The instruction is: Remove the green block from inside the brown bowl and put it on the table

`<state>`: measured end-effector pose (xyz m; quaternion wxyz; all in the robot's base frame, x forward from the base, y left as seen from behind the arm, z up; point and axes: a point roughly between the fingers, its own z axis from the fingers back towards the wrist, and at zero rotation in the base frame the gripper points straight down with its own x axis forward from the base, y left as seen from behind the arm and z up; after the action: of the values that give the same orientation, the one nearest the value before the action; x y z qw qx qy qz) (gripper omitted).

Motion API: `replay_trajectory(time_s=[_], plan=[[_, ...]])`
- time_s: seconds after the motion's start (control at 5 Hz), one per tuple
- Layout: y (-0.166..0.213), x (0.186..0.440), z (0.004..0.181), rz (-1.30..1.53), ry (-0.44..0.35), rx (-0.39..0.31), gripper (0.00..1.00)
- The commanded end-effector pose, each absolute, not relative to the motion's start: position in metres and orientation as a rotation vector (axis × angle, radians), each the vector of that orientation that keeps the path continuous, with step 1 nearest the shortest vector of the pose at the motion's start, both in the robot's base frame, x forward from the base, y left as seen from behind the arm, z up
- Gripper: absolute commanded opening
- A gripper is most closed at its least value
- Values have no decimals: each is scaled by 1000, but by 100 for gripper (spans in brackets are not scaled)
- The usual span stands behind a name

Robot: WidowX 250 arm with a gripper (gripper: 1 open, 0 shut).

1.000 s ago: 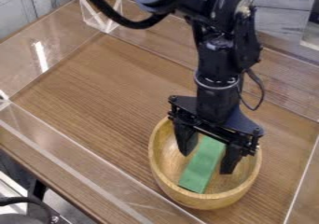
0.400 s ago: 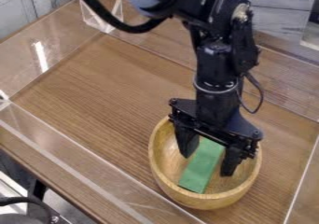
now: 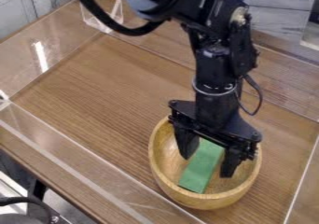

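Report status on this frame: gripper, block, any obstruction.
Black gripper open, down inside the round tan wooden bowl, fingers straddling the flat green rectangular block. Block not lifted. Nothing in the way.

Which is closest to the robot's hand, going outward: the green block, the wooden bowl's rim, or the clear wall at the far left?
1. Green block: between the open fingers of the hand.
2. Bowl rim: circling just outside the fingers.
3. Clear wall: across the table, far left.
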<state>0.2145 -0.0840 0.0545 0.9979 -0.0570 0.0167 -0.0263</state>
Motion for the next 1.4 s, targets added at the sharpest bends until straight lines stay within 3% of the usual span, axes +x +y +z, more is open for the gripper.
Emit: replay_trajectory(time_s=[0.0,0.8,1.0,1.2], plan=[[-87,222,66,-61,-49,-131,100],[-90,227,33,-55,-35,-117,100],[-89,229,32,-62,-34,-110,0],[-88,230,34,-71,-32,-102,0]])
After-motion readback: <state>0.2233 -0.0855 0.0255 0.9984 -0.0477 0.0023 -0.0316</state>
